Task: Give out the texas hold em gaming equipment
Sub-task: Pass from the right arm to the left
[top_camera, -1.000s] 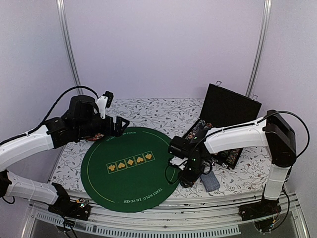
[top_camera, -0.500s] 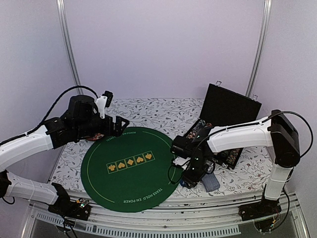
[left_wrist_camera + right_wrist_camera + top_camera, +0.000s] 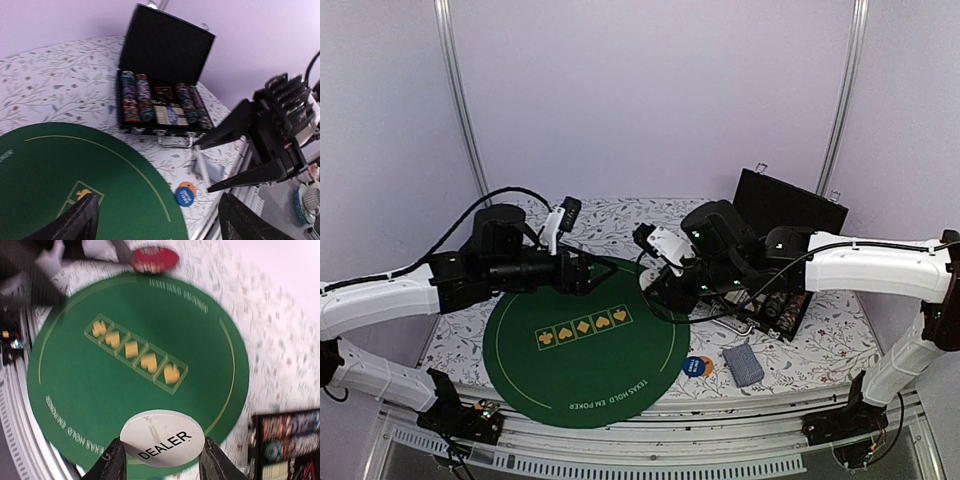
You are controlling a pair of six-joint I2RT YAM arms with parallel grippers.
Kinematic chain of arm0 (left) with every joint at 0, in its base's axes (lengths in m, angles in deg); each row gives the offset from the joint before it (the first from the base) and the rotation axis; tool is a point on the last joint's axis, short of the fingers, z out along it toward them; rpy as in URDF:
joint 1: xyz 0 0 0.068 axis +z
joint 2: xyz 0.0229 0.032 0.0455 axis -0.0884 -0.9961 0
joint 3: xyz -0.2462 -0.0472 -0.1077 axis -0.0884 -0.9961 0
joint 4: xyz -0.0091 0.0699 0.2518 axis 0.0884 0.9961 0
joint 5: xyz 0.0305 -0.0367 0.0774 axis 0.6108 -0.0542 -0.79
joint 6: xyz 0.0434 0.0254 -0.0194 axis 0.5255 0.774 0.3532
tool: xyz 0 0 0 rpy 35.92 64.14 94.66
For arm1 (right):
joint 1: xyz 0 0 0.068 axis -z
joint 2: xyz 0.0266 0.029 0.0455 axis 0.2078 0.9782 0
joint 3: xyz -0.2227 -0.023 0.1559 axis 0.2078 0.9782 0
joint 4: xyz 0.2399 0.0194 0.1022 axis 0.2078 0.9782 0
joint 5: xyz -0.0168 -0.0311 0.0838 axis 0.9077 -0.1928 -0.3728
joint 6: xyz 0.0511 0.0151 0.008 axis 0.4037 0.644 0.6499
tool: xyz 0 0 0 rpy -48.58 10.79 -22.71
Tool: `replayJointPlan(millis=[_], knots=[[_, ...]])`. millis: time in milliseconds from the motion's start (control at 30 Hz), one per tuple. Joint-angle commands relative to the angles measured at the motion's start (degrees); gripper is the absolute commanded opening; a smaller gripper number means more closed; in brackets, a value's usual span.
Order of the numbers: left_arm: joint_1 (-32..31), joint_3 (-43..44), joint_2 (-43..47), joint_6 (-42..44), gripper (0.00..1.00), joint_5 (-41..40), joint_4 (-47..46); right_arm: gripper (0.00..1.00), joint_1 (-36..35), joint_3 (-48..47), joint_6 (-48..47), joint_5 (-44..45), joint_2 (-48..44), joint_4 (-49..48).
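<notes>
Nearest, a blue button (image 3: 698, 366) and a card deck (image 3: 742, 364) lie side by side just off the green poker mat (image 3: 570, 370). Over the mat's far right edge, the right gripper (image 3: 162, 455) pinches a white DEALER button (image 3: 162, 437) by its rim. The button looks light, rigid and slick. The left gripper (image 3: 159, 200) hangs spread and empty. Farthest, the open case (image 3: 165, 45) holds chip rows (image 3: 135, 97).

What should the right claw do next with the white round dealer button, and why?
Probably hold the white round DEALER button up above the round green felt mat and pass it to the open left claw: it is held in the right claw above the mat, not yet set down.
</notes>
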State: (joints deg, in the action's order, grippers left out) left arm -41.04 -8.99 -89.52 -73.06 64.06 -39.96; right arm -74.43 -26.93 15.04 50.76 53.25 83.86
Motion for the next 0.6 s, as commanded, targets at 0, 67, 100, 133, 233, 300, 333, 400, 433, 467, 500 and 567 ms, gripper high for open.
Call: replayJointPlan(millis=[0, 67, 100, 133, 233, 300, 333, 400, 433, 467, 500, 567], knots=[[-5.5, 0.3, -3.6, -1.1, 0.87, 10.0, -9.1, 0.26, -1.7, 3.2, -6.8, 2.8, -1.4, -18.4], [-6.7, 0.8, -5.3, -0.8, 0.90, 11.2, -9.8, 0.25, -2.2, 3.5, -8.3, 3.6, -1.4, -20.1], [-7.0, 1.1, -6.2, -0.7, 0.91, 11.8, -9.9, 0.25, -2.5, 3.5, -8.6, 3.6, -1.4, -20.8], [-7.1, 1.4, -7.0, -0.8, 0.90, 12.0, -9.8, 0.25, -2.6, 4.8, -8.8, 3.6, -1.6, -21.4], [-7.1, 1.9, -8.5, -1.2, 0.84, 11.4, -9.7, 0.25, -3.0, 6.4, -9.2, 3.4, -2.0, -22.2], [-7.1, 1.9, -8.8, -1.2, 0.78, 10.4, -10.0, 0.25, -3.2, 6.8, -9.3, 3.4, -2.2, -22.0], [-7.1, 1.9, -8.8, -1.2, 0.74, 10.1, -10.2, 0.25, -3.2, 7.0, -9.3, 3.2, -2.3, -21.9], [-7.1, 1.9, -8.5, -1.1, 0.68, 9.7, -10.7, 0.24, -3.3, 7.3, -9.6, 3.0, -2.5, -21.8], [-7.1, 1.8, -8.2, -1.0, 0.67, 9.5, -10.8, 0.25, -3.3, 7.6, -9.7, 3.0, -2.5, -21.7], [-7.1, 1.7, -7.8, -0.9, 0.67, 9.4, -11.0, 0.24, -3.4, 7.7, -9.9, 3.1, -2.5, -21.6], [-7.1, 1.6, -7.4, -0.6, 0.68, 9.3, -11.1, 0.24, -3.4, 8.0, -10.1, 3.3, -2.6, -21.5], [-6.9, 1.1, -5.9, 0.1, 0.74, 9.5, -11.1, 0.24, -3.3, 8.3, -10.3, 3.6, -2.8, -21.1]])
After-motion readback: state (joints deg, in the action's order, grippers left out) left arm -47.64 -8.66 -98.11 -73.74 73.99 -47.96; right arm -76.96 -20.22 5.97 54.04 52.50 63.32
